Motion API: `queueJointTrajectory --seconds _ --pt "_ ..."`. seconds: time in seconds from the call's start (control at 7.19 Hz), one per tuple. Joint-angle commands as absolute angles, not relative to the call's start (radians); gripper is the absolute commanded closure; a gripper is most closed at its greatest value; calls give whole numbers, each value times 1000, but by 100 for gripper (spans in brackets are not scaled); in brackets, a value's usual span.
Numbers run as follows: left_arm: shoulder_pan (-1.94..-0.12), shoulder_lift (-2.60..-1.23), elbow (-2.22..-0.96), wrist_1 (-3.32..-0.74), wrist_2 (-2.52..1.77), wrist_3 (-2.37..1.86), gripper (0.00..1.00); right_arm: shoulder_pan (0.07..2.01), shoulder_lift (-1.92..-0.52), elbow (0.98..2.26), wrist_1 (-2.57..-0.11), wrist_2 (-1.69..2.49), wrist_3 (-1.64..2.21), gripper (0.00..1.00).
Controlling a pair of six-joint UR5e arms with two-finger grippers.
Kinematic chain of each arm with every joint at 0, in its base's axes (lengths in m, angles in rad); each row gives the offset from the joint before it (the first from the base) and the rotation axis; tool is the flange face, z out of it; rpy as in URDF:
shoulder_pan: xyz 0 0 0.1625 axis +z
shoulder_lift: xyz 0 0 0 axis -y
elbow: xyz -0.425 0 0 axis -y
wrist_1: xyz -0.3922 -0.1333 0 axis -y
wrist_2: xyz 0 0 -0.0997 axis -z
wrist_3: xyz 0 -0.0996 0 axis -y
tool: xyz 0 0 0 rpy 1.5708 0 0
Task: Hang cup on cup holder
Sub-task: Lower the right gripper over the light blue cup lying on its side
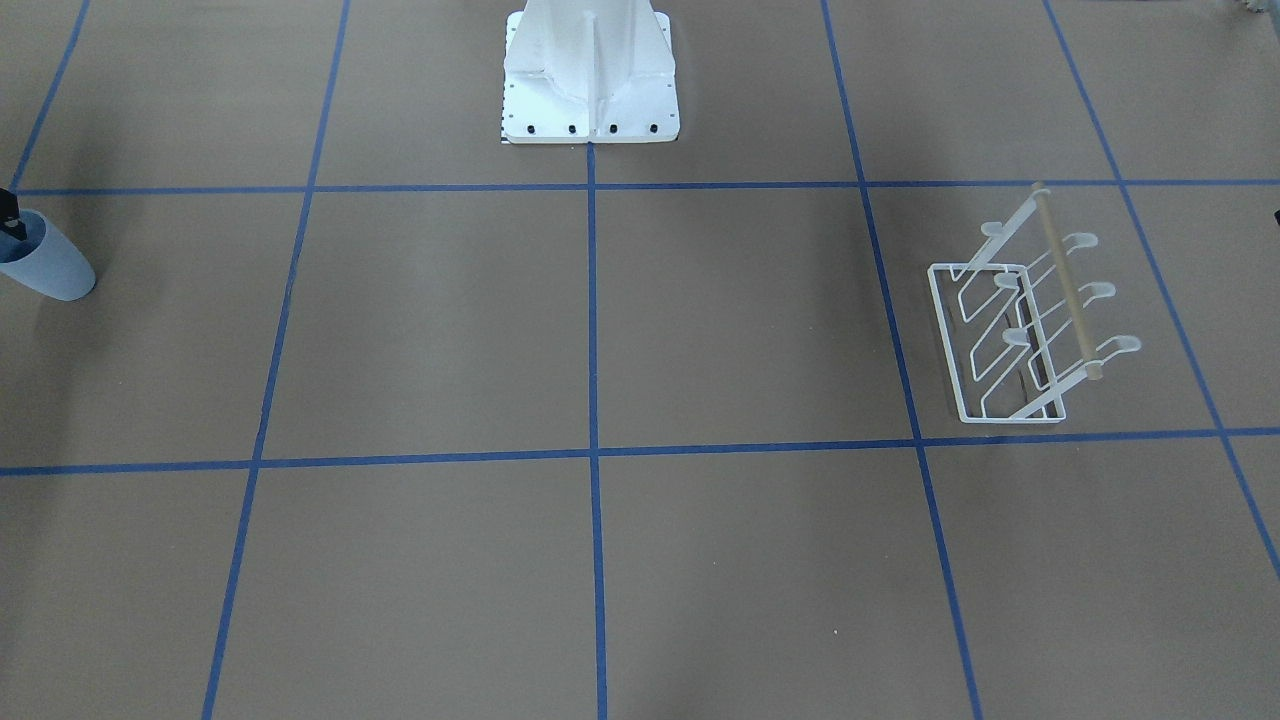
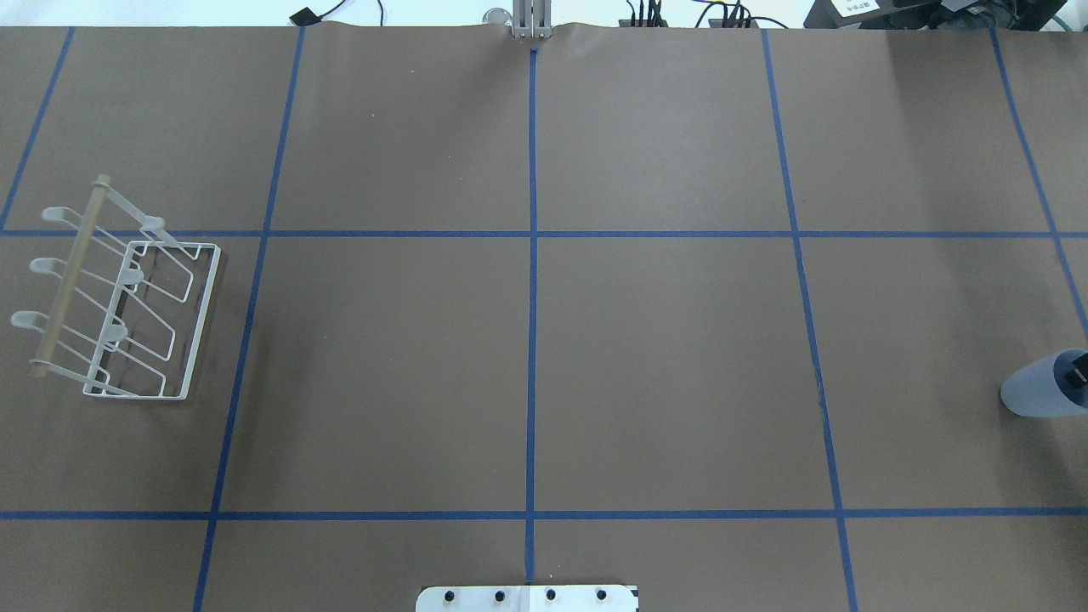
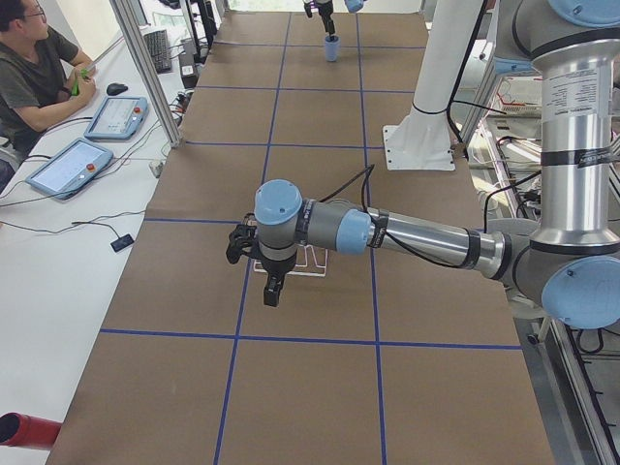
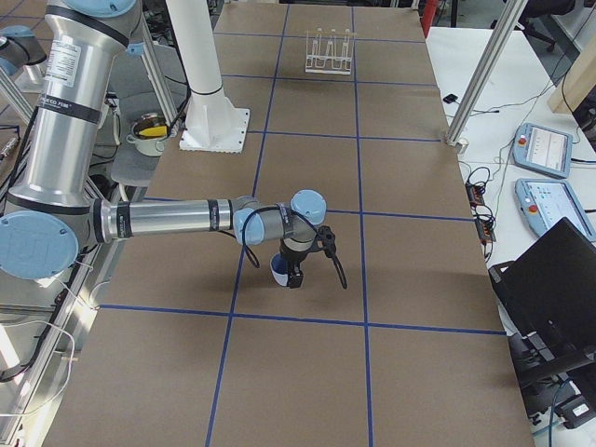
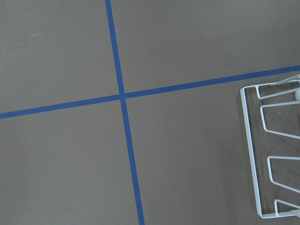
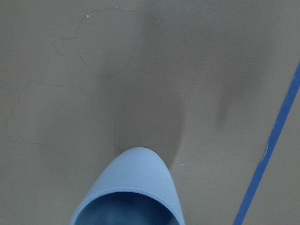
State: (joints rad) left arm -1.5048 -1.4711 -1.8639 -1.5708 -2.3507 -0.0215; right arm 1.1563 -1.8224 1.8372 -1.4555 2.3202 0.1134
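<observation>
The pale blue cup (image 1: 50, 268) stands at the table's end on the robot's right; it also shows in the overhead view (image 2: 1039, 388) and the right wrist view (image 6: 133, 180). My right gripper (image 2: 1079, 374) has one dark finger inside the cup's rim. The other finger is out of frame, so I cannot tell if it is shut. The white wire cup holder (image 1: 1067, 285) with its wooden rod stands at the other end (image 2: 72, 272). My left gripper (image 3: 273, 291) hovers above the table beside it. I cannot tell if it is open. The rack's base frame (image 5: 248, 154) shows in the left wrist view.
The white bolted pedestal base (image 1: 590, 90) stands at the robot's side of the table, in the middle. Blue tape lines divide the brown table. An operator (image 3: 39, 68) sits with tablets beyond the table's far long edge.
</observation>
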Motion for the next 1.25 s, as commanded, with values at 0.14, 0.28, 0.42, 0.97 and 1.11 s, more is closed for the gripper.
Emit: queueJointTrajectory --seconds 0.14,0.28,0.42,0.97,1.11 --pt "-1505 -1471 -1864 -1571 -2350 -21 2 1147 -1813 1809 -1456 2319 133 53" --pt "-1505 -1471 -1864 -1571 -2350 -21 2 1146 -1813 1807 -1454 2319 136 92" --pt "-1505 -1471 -1864 -1571 -2350 -21 2 1146 -1813 1806 -1456 2321 135 100" --pt "-1505 -1471 -1864 -1571 -2350 -21 2 1214 -1815 1870 -1457 2330 135 100" --pt "-1505 -1471 -1867 -1572 -2352 -20 2 1248 -1815 1897 -1456 2342 133 100"
